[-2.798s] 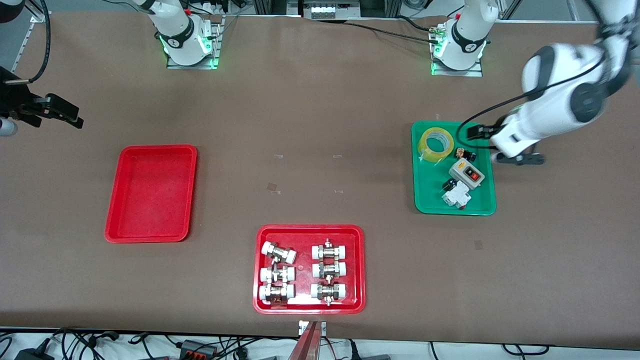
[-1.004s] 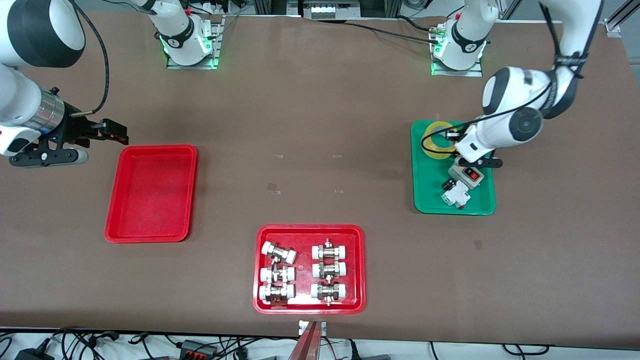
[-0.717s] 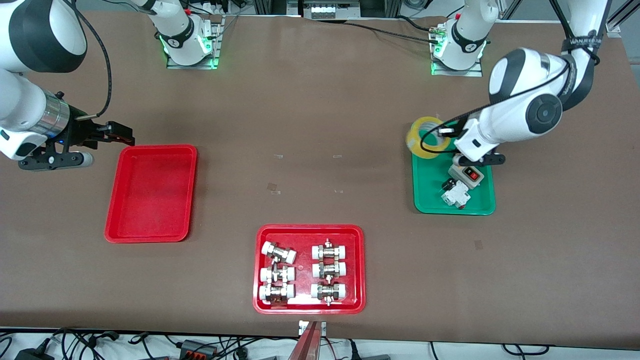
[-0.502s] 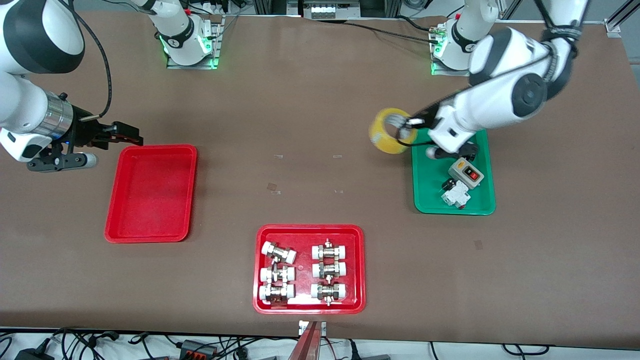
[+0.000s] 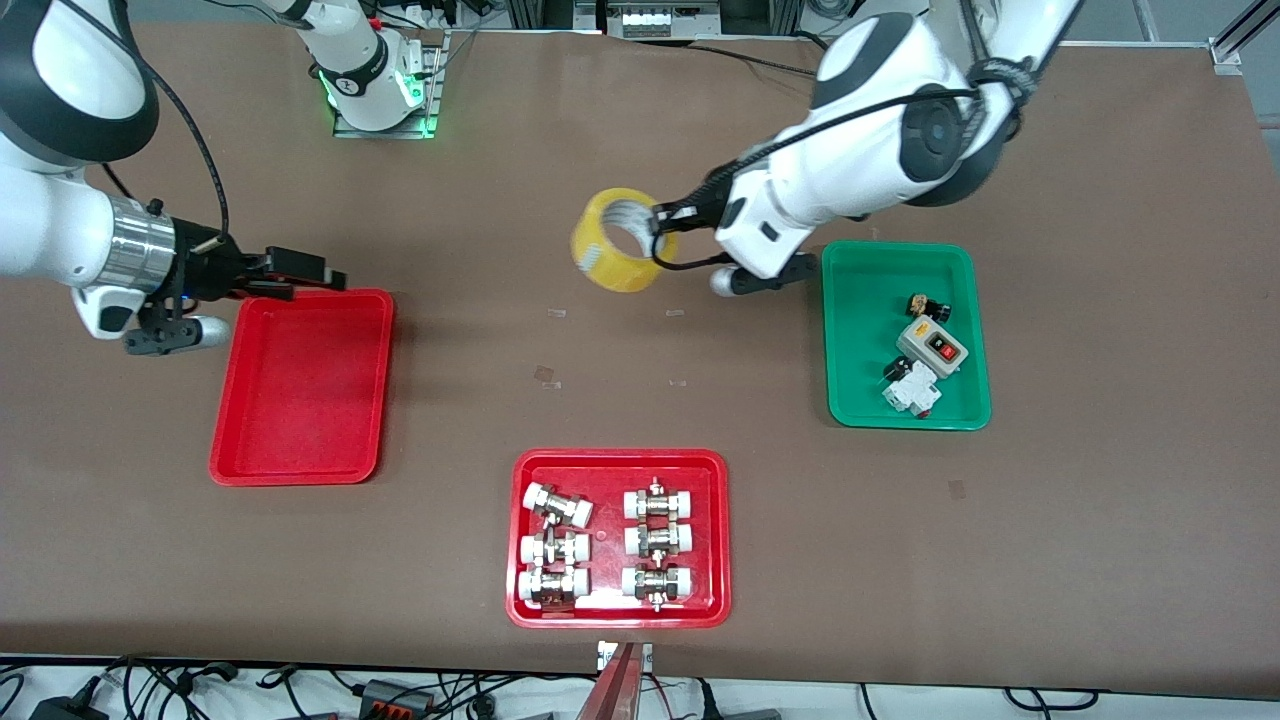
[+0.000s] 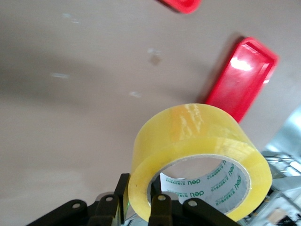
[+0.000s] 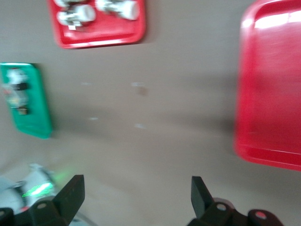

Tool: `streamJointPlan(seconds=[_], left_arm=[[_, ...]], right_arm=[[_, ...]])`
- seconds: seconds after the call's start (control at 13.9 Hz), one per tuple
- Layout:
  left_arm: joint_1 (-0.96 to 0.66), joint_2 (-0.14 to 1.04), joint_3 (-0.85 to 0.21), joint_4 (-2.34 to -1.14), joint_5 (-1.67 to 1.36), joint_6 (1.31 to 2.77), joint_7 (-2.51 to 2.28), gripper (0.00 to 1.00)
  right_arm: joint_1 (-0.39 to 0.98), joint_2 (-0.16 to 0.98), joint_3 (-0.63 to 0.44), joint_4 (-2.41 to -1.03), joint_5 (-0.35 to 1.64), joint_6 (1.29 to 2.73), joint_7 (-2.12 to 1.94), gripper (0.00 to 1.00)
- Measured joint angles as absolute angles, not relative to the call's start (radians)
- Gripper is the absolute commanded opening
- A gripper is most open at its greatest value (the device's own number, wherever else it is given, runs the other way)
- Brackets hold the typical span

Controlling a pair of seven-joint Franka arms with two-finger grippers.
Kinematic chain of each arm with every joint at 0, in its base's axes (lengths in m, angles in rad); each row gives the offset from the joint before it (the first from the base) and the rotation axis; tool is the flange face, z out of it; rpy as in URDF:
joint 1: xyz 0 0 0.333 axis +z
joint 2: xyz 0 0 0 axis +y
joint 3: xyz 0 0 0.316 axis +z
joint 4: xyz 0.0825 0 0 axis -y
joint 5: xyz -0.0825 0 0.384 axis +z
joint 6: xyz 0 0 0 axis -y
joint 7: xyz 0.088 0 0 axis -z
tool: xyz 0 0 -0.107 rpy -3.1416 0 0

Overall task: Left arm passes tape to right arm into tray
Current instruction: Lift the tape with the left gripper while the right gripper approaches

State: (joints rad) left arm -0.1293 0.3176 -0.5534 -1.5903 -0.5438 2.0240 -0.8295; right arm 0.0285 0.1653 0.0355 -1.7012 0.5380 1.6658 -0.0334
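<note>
My left gripper is shut on the tape, a yellow ring-shaped roll with a white core, and holds it up over the bare middle of the table. In the left wrist view the tape fills the lower part, its wall pinched between my left gripper's fingers. The tray, shallow, red and bare, lies at the right arm's end of the table. My right gripper is open and empty, over the tray's edge farthest from the front camera. The tray also shows in the right wrist view.
A red tray with white-capped metal fittings lies near the front edge of the table. A green tray with a switch box and small parts lies at the left arm's end. The arm bases stand along the back edge.
My left gripper lifted the tape out of the green tray and carried it toward the table's middle. My right gripper moved from over the table's end toward the tray's edge.
</note>
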Motion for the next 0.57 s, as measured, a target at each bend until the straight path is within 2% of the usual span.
streamJointPlan(seconds=[0.57], left_arm=[[-0.127,0.335,-0.551,-1.585,-0.572,2.059,-0.841,0.07]], right_arm=[[0.09,0.192,0.038,-1.685,0.918,1.614,-0.103,1.0]])
